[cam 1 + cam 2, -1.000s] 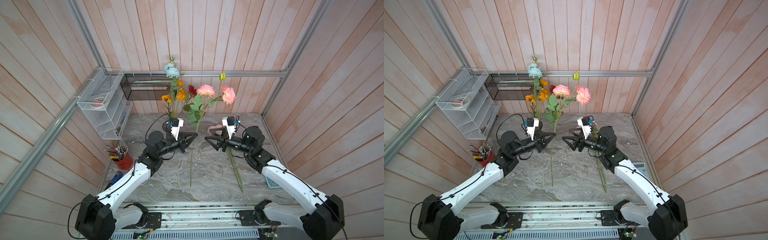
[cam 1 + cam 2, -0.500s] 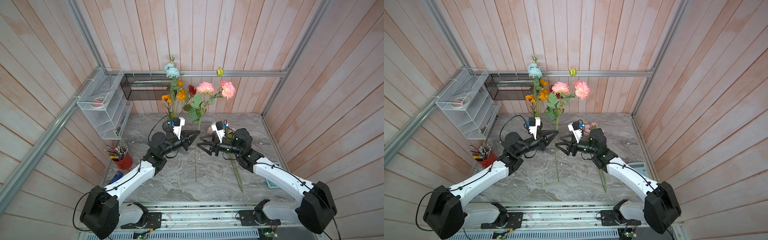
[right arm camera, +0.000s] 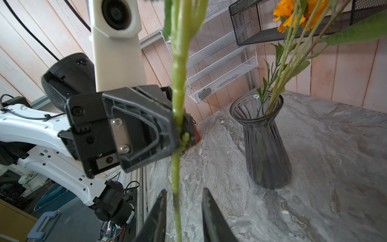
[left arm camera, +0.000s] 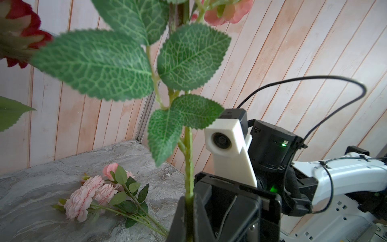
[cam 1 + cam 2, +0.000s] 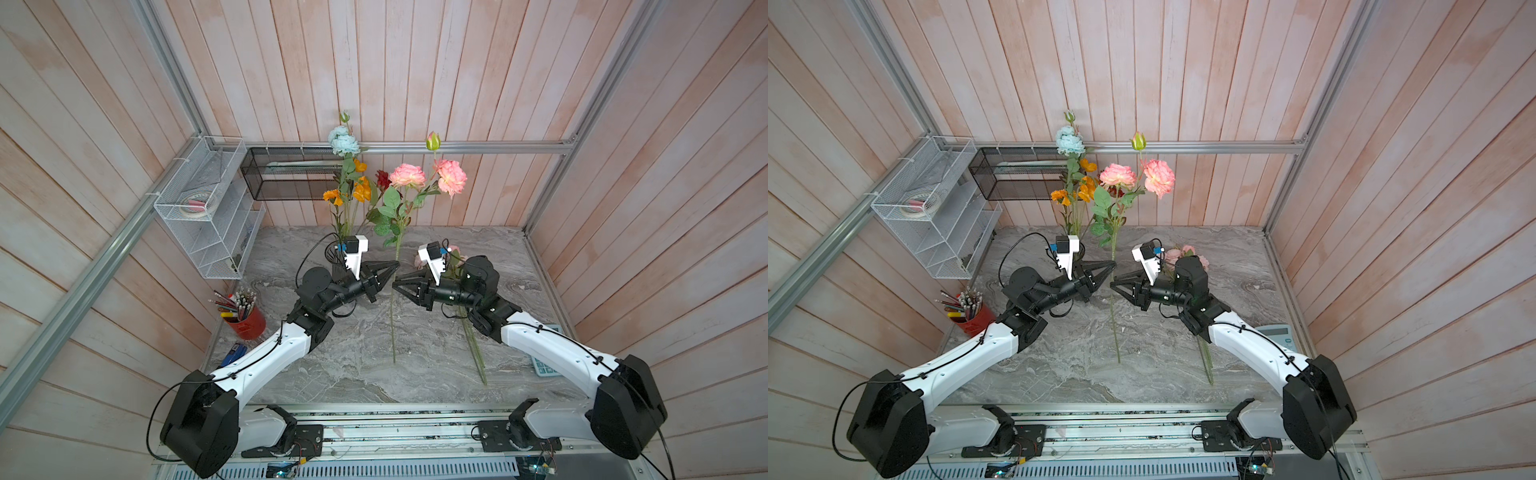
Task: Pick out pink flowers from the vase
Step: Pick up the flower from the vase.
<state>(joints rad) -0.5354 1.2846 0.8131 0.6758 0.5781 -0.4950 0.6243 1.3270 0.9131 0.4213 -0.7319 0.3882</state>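
Observation:
My left gripper [image 5: 395, 263] [image 4: 189, 201] is shut on the green stalk of a pink flower stem [image 5: 407, 176] [image 5: 1118, 175], which it holds upright above the table, clear of the vase [image 3: 264, 146]. The right gripper [image 5: 395, 281] [image 3: 184, 194] faces it just below. Its jaws stand on either side of the same stalk [image 3: 178, 67] with a gap on each side, so it is open. More pink flowers [image 4: 88, 194] [image 5: 455, 254] lie on the table behind the right wrist. The dark ribbed vase still holds orange flowers [image 3: 293, 10] and a light blue bloom [image 5: 343, 141].
A red pencil cup [image 5: 246, 321] stands at the table's left edge, with a blue object [image 5: 235, 354] in front of it. A white wire shelf [image 5: 208, 208] and a black mesh tray [image 5: 291, 174] hang on the walls. A calculator [image 5: 545, 365] lies at the right edge.
The right gripper has moved left up to the held stalk and its jaws have narrowed around it. The left gripper has held the pink stem nearly in place.

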